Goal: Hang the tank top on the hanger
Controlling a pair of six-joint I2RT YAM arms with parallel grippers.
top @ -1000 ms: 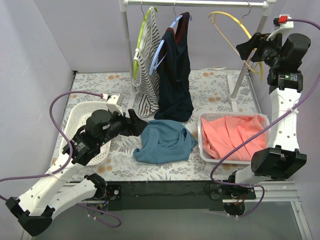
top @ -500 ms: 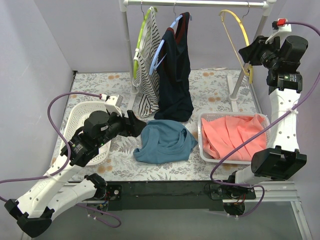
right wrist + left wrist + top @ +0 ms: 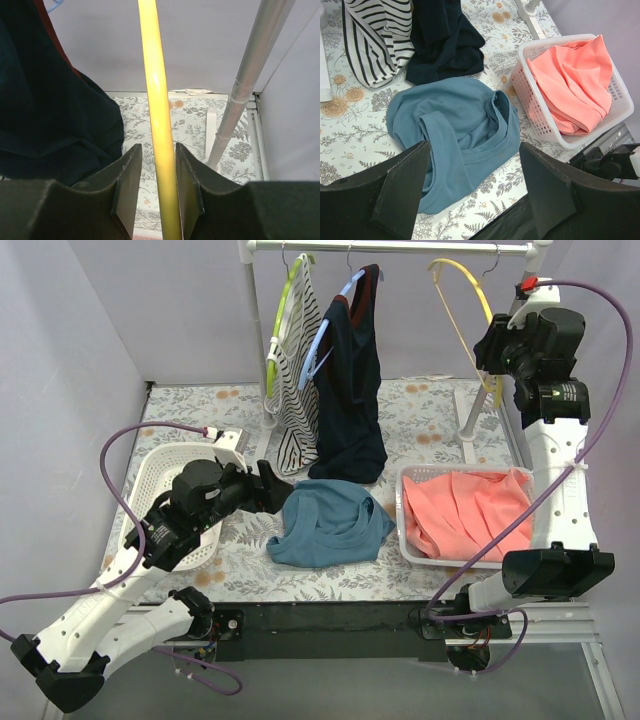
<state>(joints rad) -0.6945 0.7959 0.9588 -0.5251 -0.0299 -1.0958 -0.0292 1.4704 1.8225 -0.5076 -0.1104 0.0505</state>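
The teal-blue tank top (image 3: 330, 523) lies crumpled on the floral table, near the front middle; it also shows in the left wrist view (image 3: 455, 125). My left gripper (image 3: 272, 485) is open and empty, hovering just left of it (image 3: 472, 150). The yellow hanger (image 3: 462, 285) hangs by its hook from the rail at the back right. My right gripper (image 3: 488, 352) is raised to the hanger's lower right arm. In the right wrist view its jaws (image 3: 159, 150) are closing on the yellow bar (image 3: 157, 125).
A striped top (image 3: 295, 390) on a green hanger and a navy garment (image 3: 350, 390) on a blue hanger hang from the rail (image 3: 390, 247). The rack's post (image 3: 480, 400) stands behind a white basket (image 3: 410, 530) of pink cloth. Another white basket (image 3: 160, 475) sits left.
My right gripper moved slightly down along the rack, and the yellow hanger swung round with it. The left arm and the tank top stayed almost still.
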